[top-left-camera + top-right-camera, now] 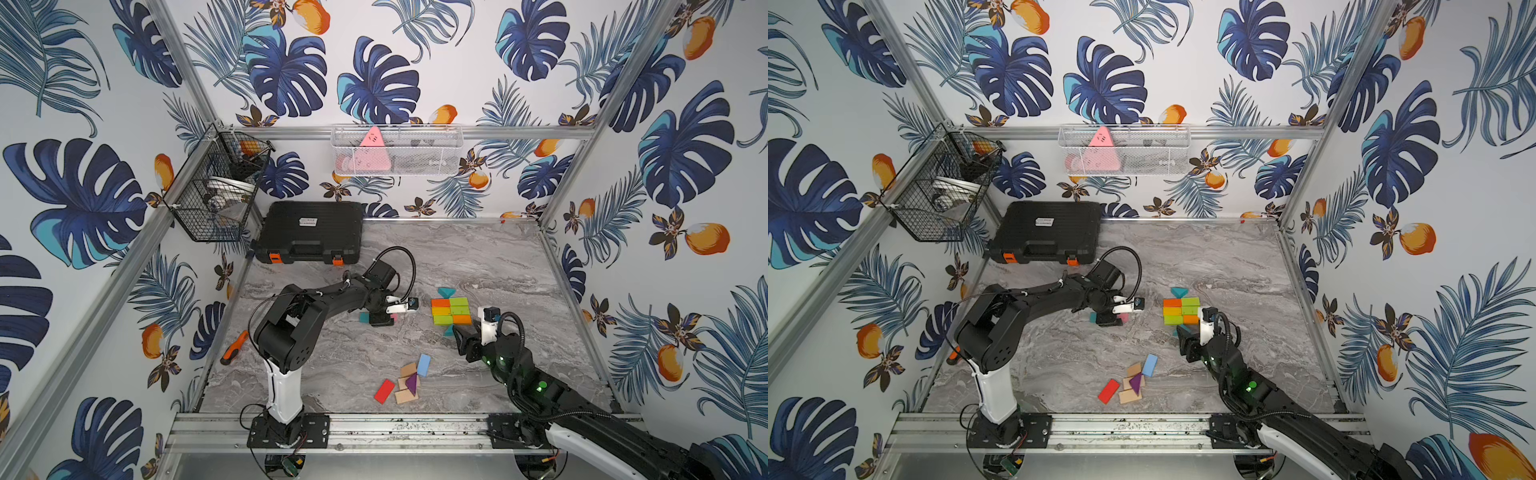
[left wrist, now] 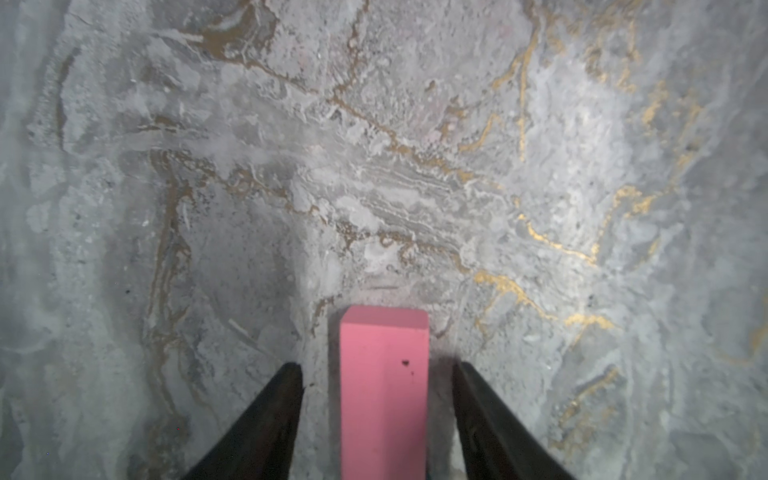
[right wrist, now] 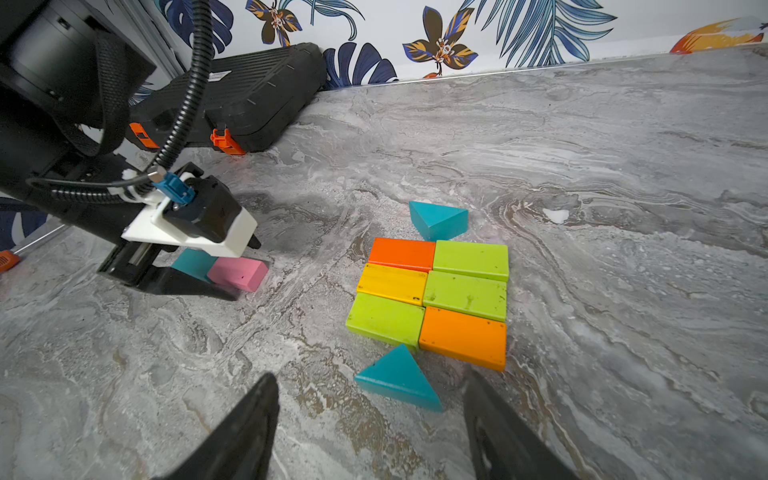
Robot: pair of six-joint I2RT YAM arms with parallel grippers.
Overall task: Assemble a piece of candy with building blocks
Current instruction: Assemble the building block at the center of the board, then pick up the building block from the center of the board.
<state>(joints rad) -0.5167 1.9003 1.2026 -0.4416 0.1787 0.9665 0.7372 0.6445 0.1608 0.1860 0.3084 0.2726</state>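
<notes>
A slab of green, orange and yellow building blocks [image 1: 451, 311] [image 3: 432, 291] lies flat on the marble table. One teal triangle [image 3: 436, 220] touches its far edge and another teal triangle [image 3: 397, 380] its near edge. My right gripper [image 3: 370, 376] is open just short of the near triangle, touching nothing. A pink block [image 2: 384, 395] [image 3: 237, 272] lies on the table between my left gripper's [image 2: 377, 365] open fingers, with a gap on each side. A teal block [image 3: 192, 264] sits beside it. Red [image 1: 384, 390], blue [image 1: 424, 365], purple [image 1: 412, 383] and plain wood [image 1: 405, 396] blocks lie loose near the front.
A black tool case [image 1: 309, 232] stands at the back left of the table. An orange-handled screwdriver [image 1: 234, 347] lies by the left edge. A black wire basket [image 1: 216, 187] and a white mesh basket [image 1: 397, 149] hang on the walls.
</notes>
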